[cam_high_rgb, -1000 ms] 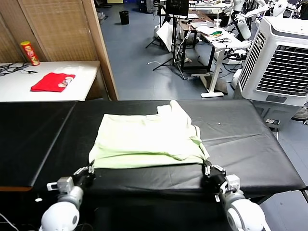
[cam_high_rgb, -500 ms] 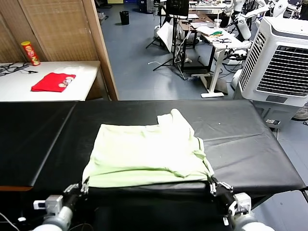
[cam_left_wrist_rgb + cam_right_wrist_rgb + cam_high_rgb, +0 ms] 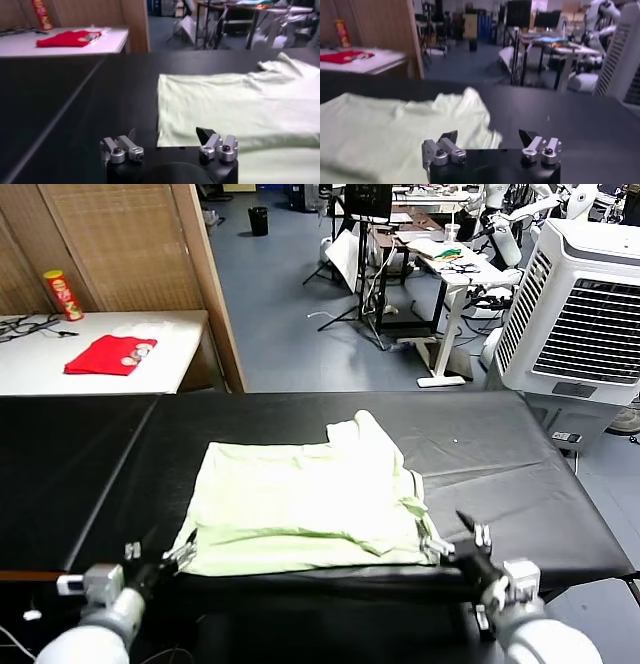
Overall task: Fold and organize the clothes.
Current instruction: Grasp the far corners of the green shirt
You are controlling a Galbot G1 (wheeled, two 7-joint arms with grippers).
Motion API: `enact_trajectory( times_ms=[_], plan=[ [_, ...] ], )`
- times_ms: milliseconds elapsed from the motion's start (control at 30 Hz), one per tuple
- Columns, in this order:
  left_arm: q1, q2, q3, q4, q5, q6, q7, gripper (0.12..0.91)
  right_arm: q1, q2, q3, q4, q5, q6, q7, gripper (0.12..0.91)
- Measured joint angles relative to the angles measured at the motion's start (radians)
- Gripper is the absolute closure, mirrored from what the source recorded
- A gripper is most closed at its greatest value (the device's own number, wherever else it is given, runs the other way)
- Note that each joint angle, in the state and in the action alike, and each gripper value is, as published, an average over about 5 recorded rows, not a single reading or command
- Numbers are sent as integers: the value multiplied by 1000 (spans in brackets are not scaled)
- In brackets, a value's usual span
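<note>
**Grippers open, both off the shirt's near edge**

Left gripper (image 3: 172,556) sits at the near edge of the black table (image 3: 90,474), jaws spread wide, nothing between them. Left wrist view confirms: gripper (image 3: 169,145) has both fingertips apart, bare table and the shirt's left edge seen through the gap, shirt (image 3: 235,107) just ahead and toward my right side. Near-left corner of the shirt is right at my fingertips in the head view; can't tell if touching.

Right gripper (image 3: 462,539) is at the near-right corner of the shirt, jaws also wide, empty. Right wrist view: gripper (image 3: 489,140) is above the table, shirt fabric (image 3: 405,127) spreading ahead and toward my left side.

T-shirt (image 3: 305,504): pale green, lying flat on the black table between the two grippers, partly folded, a layer lying over the near part. One sleeve sticks out at the far right corner. Near hem runs roughly from one gripper to the other.

Farther out, beyond my left gripper: white side table (image 3: 175,349) with a red folded cloth (image 3: 108,354) and a red can (image 3: 62,294). Beyond my right gripper: a white air cooler (image 3: 585,309) on the floor.
</note>
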Motion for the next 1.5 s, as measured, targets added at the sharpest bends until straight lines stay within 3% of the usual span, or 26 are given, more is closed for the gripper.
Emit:
enact_trajectory(
  times_ms=[200,567,733,933,1033,1167,1367,1500],
  plan=[
    [-263,49,88,163,-76,22,-23,232,287,42,-123,-272,1,-4,31,227],
    [-653,50,297,572,-115,40,17,232,626,152,-267,-698,6,-55,9,227],
    [-732,36,329,703,-118,53,41,232,700,191,-281,-812,3,-72,-2,227],
    [-772,28,341,784,-116,58,57,232,736,217,-286,-899,-4,-75,-31,229],
    [-783,28,345,805,-111,53,59,237,740,222,-290,-919,-15,-80,-41,286],
    [-789,27,347,823,-99,41,69,352,739,228,-294,-932,-22,-81,-49,485],
    [-788,25,349,829,-84,32,102,667,734,235,-297,-937,-24,-62,-49,805],
    [-786,26,350,825,-73,27,119,860,723,235,-290,-922,-20,-35,-41,900]
  ],
)
